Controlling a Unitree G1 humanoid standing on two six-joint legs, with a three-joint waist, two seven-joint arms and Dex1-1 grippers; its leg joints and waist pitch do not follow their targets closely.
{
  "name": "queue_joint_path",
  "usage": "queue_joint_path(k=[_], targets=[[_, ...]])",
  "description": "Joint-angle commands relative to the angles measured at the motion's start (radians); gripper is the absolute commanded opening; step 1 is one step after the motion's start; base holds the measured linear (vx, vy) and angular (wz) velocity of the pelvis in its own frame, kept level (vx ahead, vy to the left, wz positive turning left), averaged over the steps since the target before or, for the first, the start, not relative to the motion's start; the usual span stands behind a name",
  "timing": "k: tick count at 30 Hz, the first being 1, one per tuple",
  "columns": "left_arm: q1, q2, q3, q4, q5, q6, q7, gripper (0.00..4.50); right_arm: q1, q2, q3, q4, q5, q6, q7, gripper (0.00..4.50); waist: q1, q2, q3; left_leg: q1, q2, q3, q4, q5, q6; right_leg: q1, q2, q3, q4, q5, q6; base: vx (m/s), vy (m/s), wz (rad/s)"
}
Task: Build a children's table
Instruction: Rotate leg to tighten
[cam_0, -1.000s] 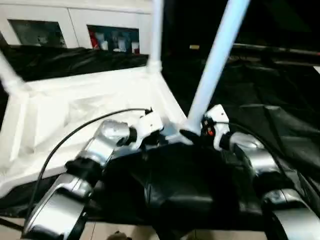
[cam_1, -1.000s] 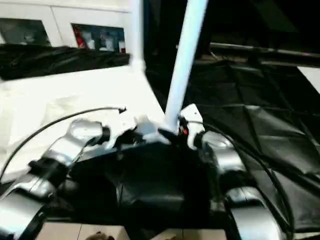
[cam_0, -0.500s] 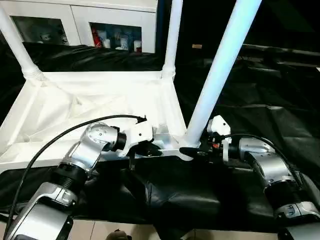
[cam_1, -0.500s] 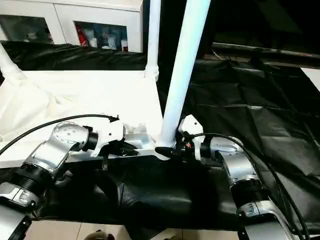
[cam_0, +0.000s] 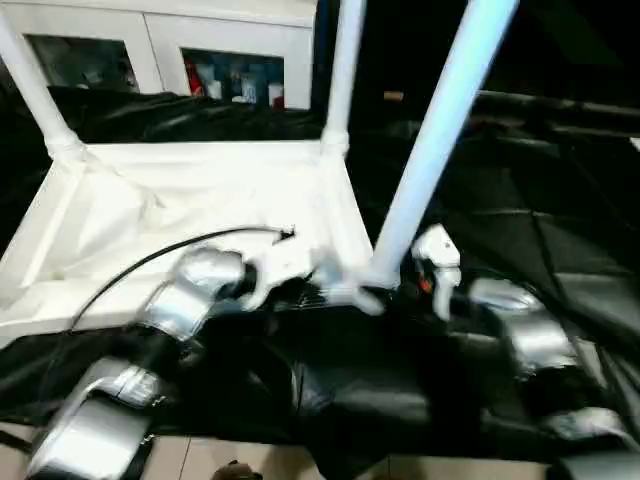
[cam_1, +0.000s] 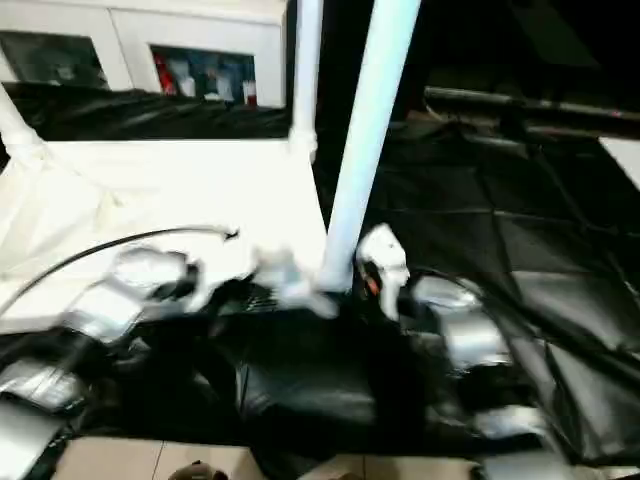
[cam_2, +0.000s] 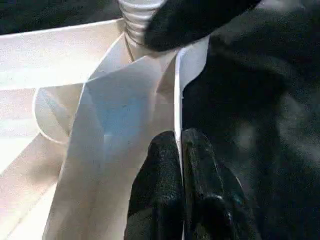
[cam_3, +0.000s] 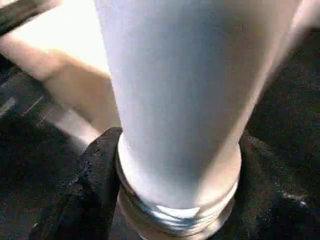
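right wrist view: right tool (cam_3: 175, 200) pinches the leg (cam_3: 175, 90); left tool (cam_2: 181, 165) pinches the tabletop (cam_2: 75, 65) edge; no legible writing.

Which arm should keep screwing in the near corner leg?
Right. The right gripper already straddles the near leg at its threaded base, while the left gripper is pinched on the tabletop rim, steadying it.

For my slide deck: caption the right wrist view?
Right hand closed around the threaded base of a white leg at the tabletop corner.
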Motion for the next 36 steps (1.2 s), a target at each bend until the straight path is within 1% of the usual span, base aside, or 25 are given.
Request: queue_joint_path(k=[1,3,5,6,7,8,9,10,11,13,14,15,16,18,19,20,22,23,26,27,29,30,31,32,36], targets=[[-0.005,-0.046,0.006,0.054,0.017,0.071,0.106,0.00,0.000,0.044,-0.043,0.115,0.036,0.054,-0.134,2.75,-0.009,0.009,-0.047,0.009,0.060,-0.027,-0.076,-0.258,-0.022,0.032,-0.105,0.060,-0.098,-0.386,-0.155,-0.053,0.014,-0.07],[-0.015,-0.072,0.006,0.065,0.012,0.087,0.120,0.00,-0.015,0.068,-0.054,0.139,0.047,0.047,-0.162,2.75,-0.010,0.012,-0.048,0.012,0.062,-0.027,-0.075,-0.272,-0.018,0.027,-0.103,0.062,-0.101,-0.345,-0.160,0.000,0.000,0.00],[-0.033,-0.118,0.004,0.084,0.005,0.109,0.138,0.00,-0.043,0.105,-0.063,0.182,0.054,0.029,-0.215,2.75,-0.015,0.013,-0.052,0.008,0.059,-0.026,-0.074,-0.260,-0.017,0.032,-0.100,0.062,-0.093,-0.263,-0.184,0.000,0.000,0.00],[-0.033,-0.118,0.004,0.084,0.005,0.109,0.138,0.00,-0.043,0.105,-0.063,0.182,0.054,0.029,-0.215,2.75,-0.015,0.011,-0.053,0.009,0.060,-0.026,-0.075,-0.257,-0.013,0.033,-0.101,0.063,-0.094,-0.251,-0.185,0.000,0.000,0.00],[-0.045,-0.152,0.001,0.101,0.005,0.112,0.149,0.00,-0.065,0.129,-0.059,0.209,0.037,0.018,-0.258,2.75,-0.015,0.011,-0.053,0.006,0.059,-0.025,-0.073,-0.248,-0.004,0.034,-0.101,0.063,-0.092,-0.232,-0.188,0.000,0.000,0.00],[-0.064,-0.199,-0.006,0.125,0.006,0.109,0.161,0.00,-0.100,0.158,-0.031,0.242,-0.010,0.002,-0.286,2.75,-0.017,0.013,-0.056,0.006,0.057,-0.024,-0.072,-0.236,-0.007,0.034,-0.100,0.063,-0.091,-0.220,-0.192,0.000,0.000,0.00],[-0.064,-0.199,-0.006,0.125,0.006,0.109,0.161,0.00,-0.100,0.158,-0.031,0.242,-0.010,0.002,-0.286,2.75,-0.018,0.011,-0.054,0.006,0.057,-0.025,-0.072,-0.239,-0.007,0.034,-0.100,0.062,-0.091,-0.226,-0.194,0.000,0.000,0.00],[-0.069,-0.207,-0.007,0.132,0.007,0.106,0.162,0.00,-0.108,0.164,-0.023,0.247,-0.021,-0.006,-0.275,3.10,-0.016,0.010,-0.054,0.005,0.056,-0.024,-0.071,-0.243,0.000,0.036,-0.100,0.062,-0.093,-0.233,-0.191,0.000,0.000,0.00],[-0.071,-0.207,-0.007,0.135,0.008,0.105,0.163,0.00,-0.111,0.167,-0.023,0.244,-0.015,-0.015,-0.246,3.31,-0.014,0.013,-0.054,0.005,0.056,-0.024,-0.071,-0.244,0.003,0.037,-0.102,0.062,-0.093,-0.232,-0.190,0.000,0.000,0.00],[-0.071,-0.205,-0.006,0.135,0.008,0.104,0.162,0.00,-0.111,0.167,-0.026,0.239,-0.007,-0.023,-0.221,3.47,-0.014,0.011,-0.056,0.003,0.058,-0.024,-0.071,-0.232,0.014,0.038,-0.100,0.061,-0.090,-0.206,-0.193,0.000,0.000,0.00],[-0.065,-0.188,0.001,0.126,0.000,0.079,0.147,0.00,-0.110,0.149,-0.011,0.224,-0.010,-0.060,-0.161,3.66,-0.013,0.010,-0.057,0.002,0.059,-0.024,-0.070,-0.223,0.024,0.040,-0.101,0.061,-0.088,-0.183,-0.201,0.000,0.000,0.00],[-0.055,-0.168,0.006,0.110,-0.009,0.064,0.126,0.00,-0.103,0.119,0.008,0.199,-0.018,-0.077,-0.105,3.66,-0.012,0.009,-0.057,0.000,0.058,-0.023,-0.069,-0.217,0.028,0.042,-0.102,0.061,-0.088,-0.174,-0.203,0.000,0.000,0.00],[-0.054,-0.165,0.006,0.107,-0.010,0.061,0.123,0.00,-0.101,0.114,0.011,0.194,-0.019,-0.078,-0.095,3.79,-0.012,0.009,-0.057,-0.002,0.059,-0.022,-0.068,-0.207,0.039,0.043,-0.101,0.061,-0.086,-0.154,-0.210,0.000,0.000,0.00],[-0.041,-0.142,0.005,0.096,-0.009,0.023,0.084,0.00,-0.094,0.078,0.027,0.171,-0.018,-0.076,-0.016,3.79,-0.012,0.007,-0.057,-0.003,0.059,-0.022,-0.066,-0.189,0.054,0.047,-0.102,0.061,-0.083,-0.136,-0.218,0.000,0.000,0.00],[-0.037,-0.131,0.004,0.093,-0.009,0.015,0.071,0.00,-0.090,0.058,0.037,0.162,-0.023,-0.092,0.017,3.79,-0.012,0.003,-0.057,-0.004,0.059,-0.021,-0.065,-0.179,0.059,0.047,-0.102,0.061,-0.082,-0.128,-0.219,0.000,0.000,0.00],[-0.024,-0.109,-0.004,0.080,-0.008,-0.027,0.039,0.00,-0.078,0.022,0.054,0.137,-0.024,-0.110,0.087,3.79,-0.010,0.002,-0.058,-0.006,0.058,-0.020,-0.062,-0.153,0.075,0.049,-0.102,0.059,-0.080,-0.110,-0.226,0.000,0.000,0.00],[-0.016,-0.099,-0.008,0.070,-0.010,-0.047,0.018,0.00,-0.071,0.007,0.060,0.123,-0.021,-0.114,0.122,3.79,-0.008,0.004,-0.058,-0.008,0.057,-0.019,-0.061,-0.134,0.088,0.050,-0.103,0.060,-0.079,-0.096,-0.228,0.000,0.000,0.00],[0.004,-0.073,-0.013,0.033,-0.023,-0.049,-0.039,0.00,-0.050,-0.038,0.080,0.077,-0.010,-0.117,0.219,3.79,-0.005,0.004,-0.058,-0.007,0.059,-0.019,-0.059,-0.129,0.095,0.052,-0.103,0.058,-0.078,-0.090,-0.230,0.000,0.000,0.00],[0.043,-0.019,-0.028,-0.035,-0.044,-0.061,-0.146,0.00,-0.013,-0.118,0.123,0.005,-0.006,-0.111,0.388,3.79,-0.004,0.005,-0.058,-0.008,0.061,-0.018,-0.058,-0.117,0.111,0.052,-0.100,0.058,-0.073,-0.060,-0.241,0.000,0.000,0.00],[0.055,0.002,-0.036,-0.056,-0.046,-0.075,-0.180,0.00,-0.003,-0.143,0.137,-0.016,-0.007,-0.111,0.434,3.79,-0.001,0.008,-0.055,-0.008,0.064,-0.017,-0.060,-0.133,0.113,0.050,-0.098,0.056,-0.073,-0.075,-0.242,0.000,0.000,0.00],[0.070,0.026,-0.040,-0.079,-0.050,-0.084,-0.216,0.00,0.009,-0.171,0.148,-0.041,-0.005,-0.110,0.477,3.79,0.001,0.007,-0.054,-0.006,0.065,-0.016,-0.061,-0.144,0.107,0.049,-0.097,0.055,-0.076,-0.094,-0.239,0.000,0.000,0.00],[0.087,0.049,-0.035,-0.109,-0.071,-0.094,-0.258,0.00,0.020,-0.196,0.151,-0.068,0.003,-0.108,0.510,3.79,0.002,0.010,-0.052,-0.003,0.066,-0.015,-0.063,-0.162,0.098,0.044,-0.096,0.055,-0.079,-0.127,-0.235,0.000,0.000,0.00],[0.087,0.049,-0.035,-0.109,-0.071,-0.094,-0.258,0.00,0.020,-0.196,0.151,-0.068,0.003,-0.108,0.510,3.79,0.007,0.009,-0.053,0.000,0.068,-0.016,-0.063,-0.166,0.091,0.046,-0.099,0.055,-0.080,-0.137,-0.233,0.000,0.000,0.00],[0.104,0.074,-0.031,-0.146,-0.093,-0.088,-0.299,0.00,0.027,-0.213,0.148,-0.090,0.013,-0.105,0.533,3.79,0.011,0.011,-0.053,0.001,0.069,-0.016,-0.065,-0.167,0.083,0.043,-0.100,0.057,-0.079,-0.151,-0.230,0.000,0.000,0.00],[0.124,0.104,-0.027,-0.190,-0.109,-0.077,-0.340,0.00,0.041,-0.227,0.147,-0.128,0.034,-0.091,0.572,3.79,0.013,0.010,-0.055,-0.001,0.066,-0.014,-0.063,-0.140,0.081,0.043,-0.095,0.057,-0.071,-0.097,-0.239,0.000,0.000,0.00]])
